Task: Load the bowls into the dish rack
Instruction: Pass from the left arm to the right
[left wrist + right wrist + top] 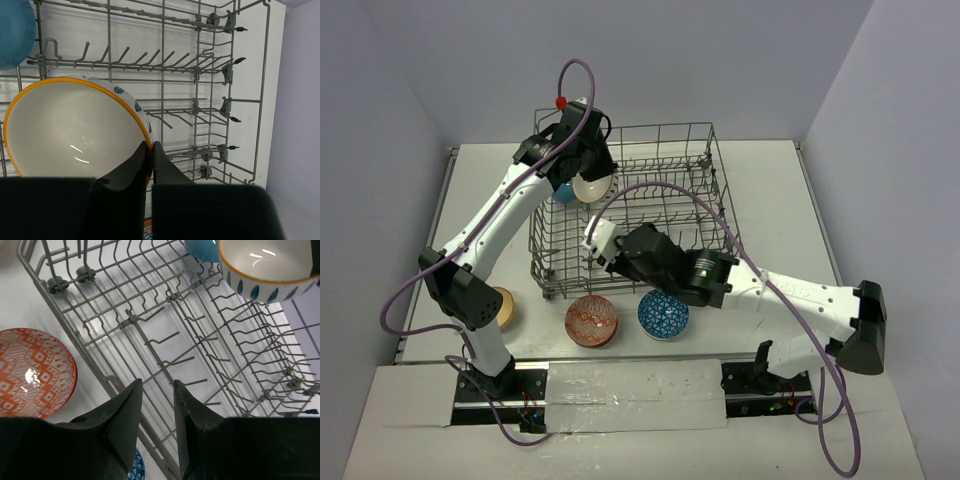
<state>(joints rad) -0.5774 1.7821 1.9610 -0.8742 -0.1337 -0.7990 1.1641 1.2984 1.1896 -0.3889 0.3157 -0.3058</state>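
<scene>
The dish rack (650, 215) is a grey wire basket in the middle of the table. My left gripper (151, 149) is shut on the rim of a white bowl with an orange rim (70, 130), held tilted over the rack's far left part (592, 187). A teal bowl (563, 192) sits in the rack just beside it. My right gripper (157, 385) is open and empty, hovering over the rack's near left wall (592, 243). A red patterned bowl (591, 320) and a blue patterned bowl (663, 314) lie on the table in front of the rack.
A tan bowl (504, 307) sits on the table at the left, partly hidden behind my left arm's elbow. Rows of upright tines (170, 335) fill the rack floor below my right gripper. Grey walls close in the table.
</scene>
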